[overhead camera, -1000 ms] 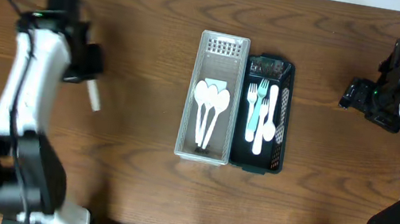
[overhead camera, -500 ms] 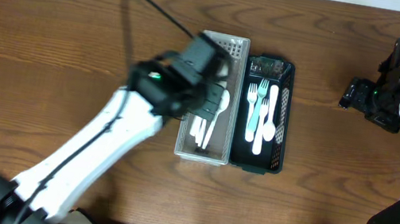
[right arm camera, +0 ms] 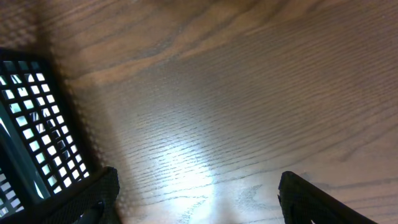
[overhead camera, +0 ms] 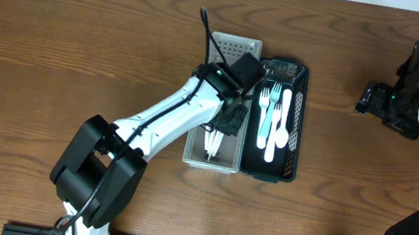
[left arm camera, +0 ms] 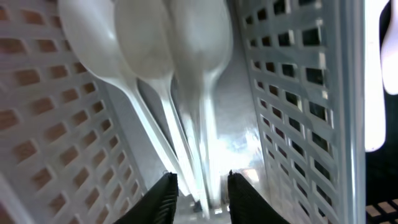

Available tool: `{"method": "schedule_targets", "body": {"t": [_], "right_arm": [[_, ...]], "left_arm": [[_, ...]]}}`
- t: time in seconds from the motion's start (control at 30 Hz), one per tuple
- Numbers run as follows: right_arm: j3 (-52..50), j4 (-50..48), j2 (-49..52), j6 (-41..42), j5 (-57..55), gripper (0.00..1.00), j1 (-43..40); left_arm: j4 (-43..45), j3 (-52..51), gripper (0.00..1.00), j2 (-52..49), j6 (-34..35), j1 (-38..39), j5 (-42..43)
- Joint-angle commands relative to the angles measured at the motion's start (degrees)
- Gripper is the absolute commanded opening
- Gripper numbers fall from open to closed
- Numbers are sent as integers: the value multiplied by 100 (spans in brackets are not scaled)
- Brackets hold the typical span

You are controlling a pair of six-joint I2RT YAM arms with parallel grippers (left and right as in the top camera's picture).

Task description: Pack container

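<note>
White spoons (left arm camera: pixel 140 43) in clear bin (overhead camera: pixel 233 47); forks (overhead camera: pixel 272 102) in adjoining black bin (overhead camera: pixel 296 123)

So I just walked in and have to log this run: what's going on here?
The left gripper is down inside the clear bin, fingertips astride the handles of the white spoons lying there. Whether it grips one is unclear. Forks lie in the black tray beside the bin. The right gripper hangs open over the table, off to the side, holding nothing.
</note>
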State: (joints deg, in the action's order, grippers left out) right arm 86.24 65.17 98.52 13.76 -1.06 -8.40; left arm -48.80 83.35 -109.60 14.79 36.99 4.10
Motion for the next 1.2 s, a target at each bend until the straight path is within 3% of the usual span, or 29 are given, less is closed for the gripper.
{"method": "schedule_targets", "body": {"t": [0.0, 0.1, 0.17, 0.3, 0.4, 0.43, 0.6, 0.87, 1.03, 1.17], "right_arm": [[7, 7, 4, -76, 2, 85, -20], [7, 2, 4, -76, 2, 85, -20], [7, -2, 4, -76, 2, 85, -20], [7, -42, 2, -76, 0, 80, 28], [7, -308, -7, -153, -68, 80, 232], [7, -487, -7, -205, -72, 81, 352], [4, -1840, 17, -538, -192, 99, 892], [4, -4216, 90, -973, -363, 99, 1246], [4, -4312, 59, -1781, -518, 99, 1172], [4, -3805, -13, -1788, -525, 99, 1014]], "left_arm": [[-15, 177, 31, 216, -254, -138, -68], [-83, 367, 32, 531, -474, -238, -142], [-125, 476, 39, 837, -535, -313, -457], [-122, 492, 67, 1644, -584, -651, -1215], [-57, 492, 95, 2074, -608, -1180, -1384], [2, 492, 98, 2181, -601, -1456, -1381], [315, 485, 98, 2232, -592, -2715, -1373], [1158, 485, 98, 1989, -597, -4065, -1377], [1259, 485, 98, 1993, -748, -4369, -1381], [1117, 319, 98, 2151, -748, -4389, -1381]]}}
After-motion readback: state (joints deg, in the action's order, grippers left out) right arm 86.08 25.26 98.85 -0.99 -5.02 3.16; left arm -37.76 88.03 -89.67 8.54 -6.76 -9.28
